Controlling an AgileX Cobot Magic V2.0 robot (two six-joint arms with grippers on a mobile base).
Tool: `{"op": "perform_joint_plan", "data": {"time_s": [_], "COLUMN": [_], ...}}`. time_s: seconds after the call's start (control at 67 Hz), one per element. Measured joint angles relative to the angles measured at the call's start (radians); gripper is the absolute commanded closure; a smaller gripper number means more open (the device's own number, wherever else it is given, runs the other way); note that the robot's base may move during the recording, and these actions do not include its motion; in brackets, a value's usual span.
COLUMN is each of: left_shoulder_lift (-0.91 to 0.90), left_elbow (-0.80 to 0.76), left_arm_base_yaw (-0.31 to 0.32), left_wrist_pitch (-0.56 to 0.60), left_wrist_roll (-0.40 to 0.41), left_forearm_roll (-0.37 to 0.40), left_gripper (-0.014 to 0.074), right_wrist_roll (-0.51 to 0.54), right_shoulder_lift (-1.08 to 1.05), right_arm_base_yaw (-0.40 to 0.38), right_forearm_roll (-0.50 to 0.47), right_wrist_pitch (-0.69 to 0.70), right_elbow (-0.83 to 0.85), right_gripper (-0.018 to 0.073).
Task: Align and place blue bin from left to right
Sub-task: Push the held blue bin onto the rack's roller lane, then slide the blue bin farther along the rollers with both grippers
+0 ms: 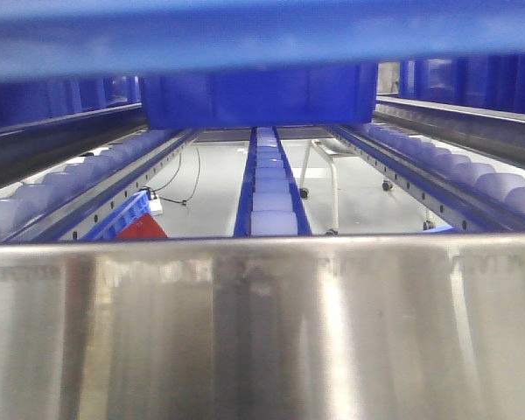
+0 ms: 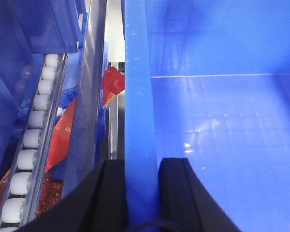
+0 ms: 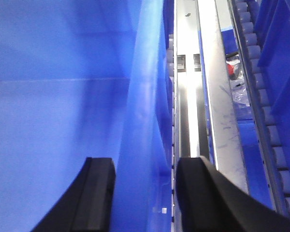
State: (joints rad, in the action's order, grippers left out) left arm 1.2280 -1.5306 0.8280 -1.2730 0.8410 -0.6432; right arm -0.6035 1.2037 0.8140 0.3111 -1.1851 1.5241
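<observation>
The blue bin (image 2: 222, 125) was the one large thing, and it lay between the two grippers. Its left wall ran up between the fingers of the left gripper (image 2: 141, 164), and its right wall between those of the right gripper (image 3: 145, 164). Only the left pair of black fingers pressed on the wall from inside and outside, so that gripper looked clamped on the bin's rim; the right pair stood open around it. The bin was in among the rack's lanes. Squaring it to its lane, setting it down and letting go were left. Whether its base rested on rollers could not be told.

Counted from largest to smallest:
- One held bin.
- One blue crate (image 1: 258, 96) at the far end of the front view, which might or might not have been that same bin.
- Three roller tracks (image 1: 271, 206) in that view.
- One steel rail (image 2: 89, 96) just outboard of each gripper.
- Darker bins (image 2: 43, 24) beyond the rails, at least one on each side.
- Two grippers.
- A few red packets (image 2: 113, 82) below the rail, outboard of the left gripper.
</observation>
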Motion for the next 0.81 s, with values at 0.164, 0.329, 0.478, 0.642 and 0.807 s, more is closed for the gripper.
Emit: {"op": "perform_joint_plan", "data": {"time_s": [0.164, 0.329, 0.478, 0.642, 0.807], "left_shoulder_lift": [0.0, 0.0, 0.005, 0.056, 0.108], "left_elbow": [0.0, 0.0, 0.0, 0.0, 0.0], "left_arm_base_yaw": [0.0, 0.0, -0.009, -0.1, -0.202], "left_wrist_pitch": [0.0, 0.0, 0.001, 0.052, 0.151], "left_wrist_roll": [0.0, 0.0, 0.0, -0.03, -0.064], "left_forearm_roll": [0.0, 0.0, 0.0, 0.032, 0.101], "left_gripper": [0.0707, 0.0707, 0.0707, 0.0707, 0.0707], "right_wrist_roll": [0.0, 0.0, 0.0, -0.001, -0.022], "right_shoulder_lift": [0.0, 0.0, 0.008, 0.069, 0.138], "right_arm_base_yaw": [0.0, 0.0, 0.0, 0.0, -0.019], "right_forearm_roll": [0.0, -0.002, -0.006, 0.022, 0.062], "right_wrist_pitch": [0.0, 0.0, 0.0, 0.029, 0.068], "right_elbow": [0.0, 0.0, 0.0, 0.0, 0.0], "right_gripper": [0.0629, 0.0629, 0.0629, 0.0629, 0.0629]}}
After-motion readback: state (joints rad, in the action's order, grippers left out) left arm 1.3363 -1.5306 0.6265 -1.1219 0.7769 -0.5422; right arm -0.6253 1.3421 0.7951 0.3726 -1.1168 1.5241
